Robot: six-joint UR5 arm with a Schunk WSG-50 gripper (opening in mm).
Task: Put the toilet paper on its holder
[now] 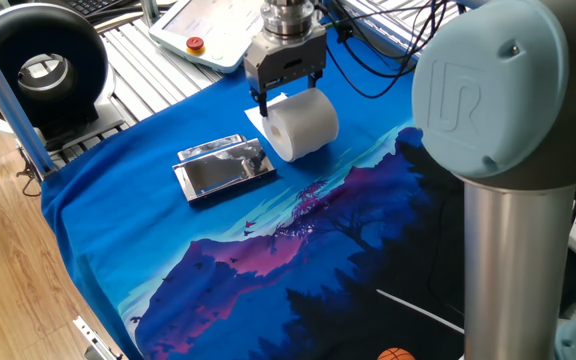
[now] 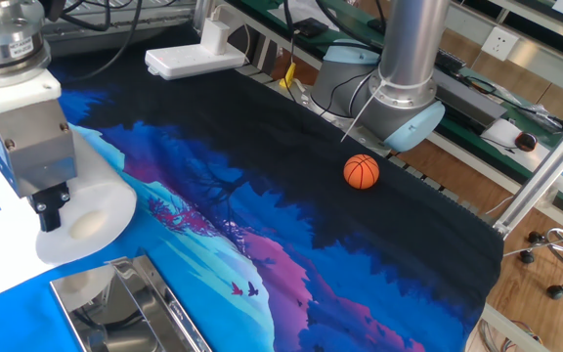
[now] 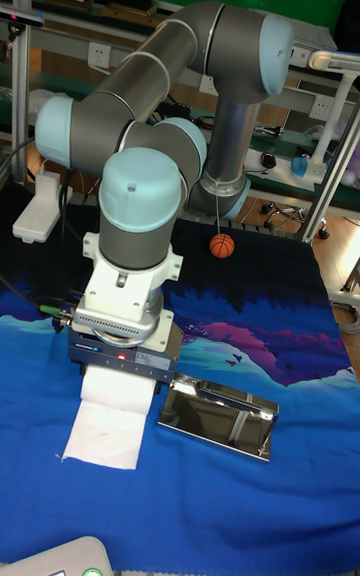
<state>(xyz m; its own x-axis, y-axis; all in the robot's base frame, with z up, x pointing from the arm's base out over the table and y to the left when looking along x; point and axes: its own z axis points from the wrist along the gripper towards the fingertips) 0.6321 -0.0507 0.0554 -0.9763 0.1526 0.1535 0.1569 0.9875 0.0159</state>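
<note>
The toilet paper (image 1: pixel 305 124) is a white roll lying on its side, resting on the blue cloth with its loose sheet (image 3: pixel 104 428) trailing onto the cloth. My gripper (image 1: pixel 286 95) comes down from above and is shut on the roll across its flat ends. One black finger (image 2: pixel 49 211) presses the near end beside the core; the other finger is hidden. The holder (image 1: pixel 226 167), a shiny silver rectangle with raised edges, lies flat on the cloth just left of the roll, also seen as holder (image 2: pixel 135 305) and holder (image 3: pixel 221 416). Roll and holder are apart.
A white pendant (image 1: pixel 208 25) with a red button lies behind the gripper on the slatted table edge. A black round device (image 1: pixel 38 65) stands at the back left. A small orange ball (image 2: pixel 361 171) rests near the arm's base (image 2: pixel 399 108). Cables hang behind the gripper.
</note>
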